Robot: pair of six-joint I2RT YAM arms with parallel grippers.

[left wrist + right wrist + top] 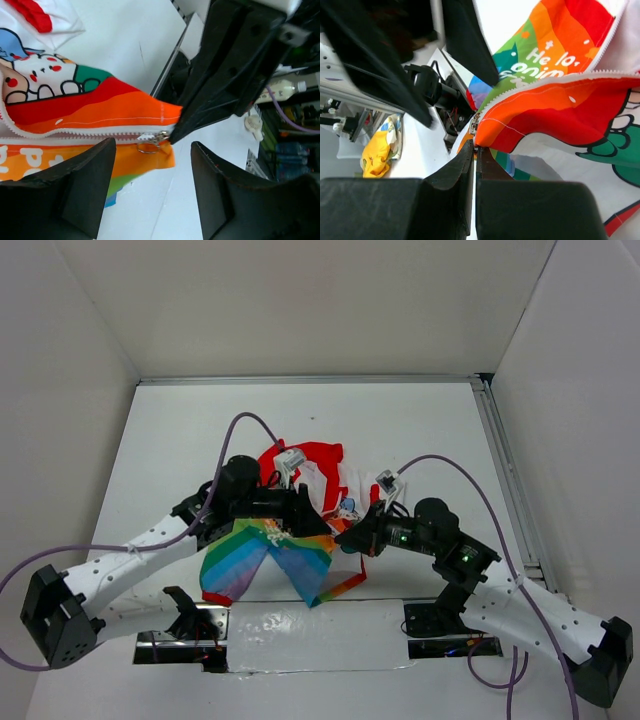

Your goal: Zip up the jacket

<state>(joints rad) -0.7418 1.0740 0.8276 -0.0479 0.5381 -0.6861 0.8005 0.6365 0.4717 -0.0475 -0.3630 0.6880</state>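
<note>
The jacket (pixel 262 558) lies bunched at the table's middle, red collar toward the back, rainbow panels toward the front. In the left wrist view the jacket (pixel 100 112) shows its white zipper with the slider and ring pull (pixel 150 144) at the hem end. My left gripper (pixel 152 152) is open, its fingers (pixel 85 190) either side of the ring pull and not touching it. My right gripper (pixel 475 147) is shut on the jacket's orange hem corner (pixel 492 131) just below the slider (pixel 474 122). In the top view both grippers, left (pixel 312 520) and right (pixel 346 538), meet over the jacket's front.
A metal rail (pixel 505 470) runs along the table's right edge. White walls close in the back and sides. A shiny plate (pixel 300 625) lies between the arm bases. Purple cables (pixel 250 425) loop above both arms.
</note>
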